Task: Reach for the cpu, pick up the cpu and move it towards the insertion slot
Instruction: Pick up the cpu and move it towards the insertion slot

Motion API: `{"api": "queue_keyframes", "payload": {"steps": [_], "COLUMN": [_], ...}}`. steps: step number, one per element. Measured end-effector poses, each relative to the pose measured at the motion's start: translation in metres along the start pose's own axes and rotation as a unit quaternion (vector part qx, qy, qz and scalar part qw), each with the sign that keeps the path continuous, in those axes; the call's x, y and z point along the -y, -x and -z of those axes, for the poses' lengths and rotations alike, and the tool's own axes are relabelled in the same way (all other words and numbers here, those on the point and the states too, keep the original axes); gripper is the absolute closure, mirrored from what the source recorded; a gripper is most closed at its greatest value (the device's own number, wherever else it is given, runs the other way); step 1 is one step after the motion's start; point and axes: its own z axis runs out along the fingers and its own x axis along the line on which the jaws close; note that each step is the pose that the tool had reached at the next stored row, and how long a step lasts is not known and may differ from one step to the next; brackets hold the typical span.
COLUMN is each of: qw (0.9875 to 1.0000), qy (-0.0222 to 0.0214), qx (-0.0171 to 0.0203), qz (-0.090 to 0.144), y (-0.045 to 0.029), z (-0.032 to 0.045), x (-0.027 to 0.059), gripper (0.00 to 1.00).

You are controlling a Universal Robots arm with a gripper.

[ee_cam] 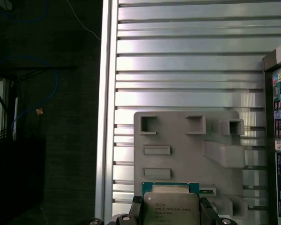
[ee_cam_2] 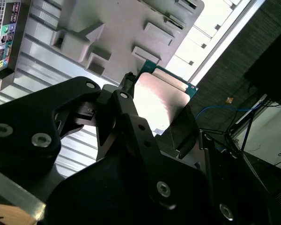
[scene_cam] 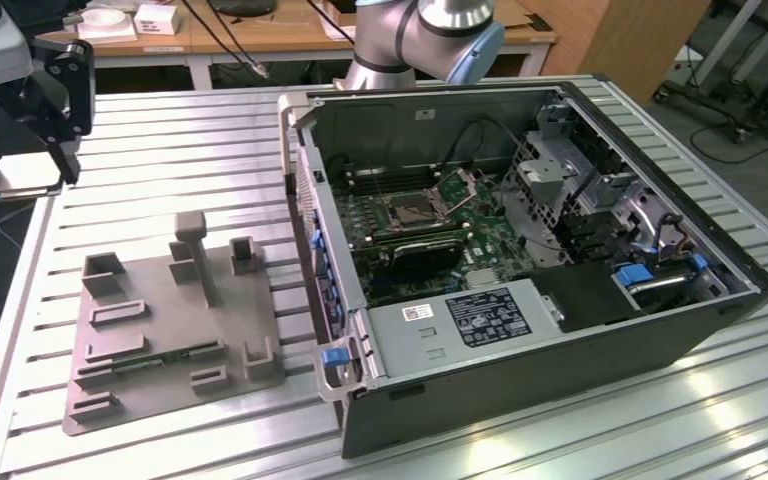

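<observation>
The cpu (ee_cam: 171, 207), a thin square chip with a silvery top and green edge, sits clamped between my gripper's (ee_cam: 171, 212) two black fingers; in the second wrist view the cpu (ee_cam_2: 161, 101) shows its pale face. In the exterior view my gripper (scene_cam: 40, 172) hangs shut on the cpu (scene_cam: 21, 180) above the table's edge at the exterior view's left, beyond the grey tray (scene_cam: 171, 330). The insertion slot (scene_cam: 411, 208), a silver-framed socket with its flap (scene_cam: 466, 186) raised, lies on the motherboard inside the open computer case (scene_cam: 518, 300), well to the exterior view's right of the gripper.
The grey tray (ee_cam: 187, 154) has raised posts and recesses, and a narrow green circuit strip (scene_cam: 157, 358) lies in it. The ribbed metal table (scene_cam: 157, 170) carries the tray and the case. The arm's base (scene_cam: 424, 40) stands behind the case. Drive cages and cables crowd the case's right side.
</observation>
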Motion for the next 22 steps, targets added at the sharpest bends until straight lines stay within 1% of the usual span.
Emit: {"api": "queue_keyframes", "payload": {"steps": [22], "qw": [1.0], "qy": [0.0], "qx": [0.0001], "qz": [0.0], "y": [0.0063], "z": [-0.0001], "x": [0.0001], "gripper": [0.45]}}
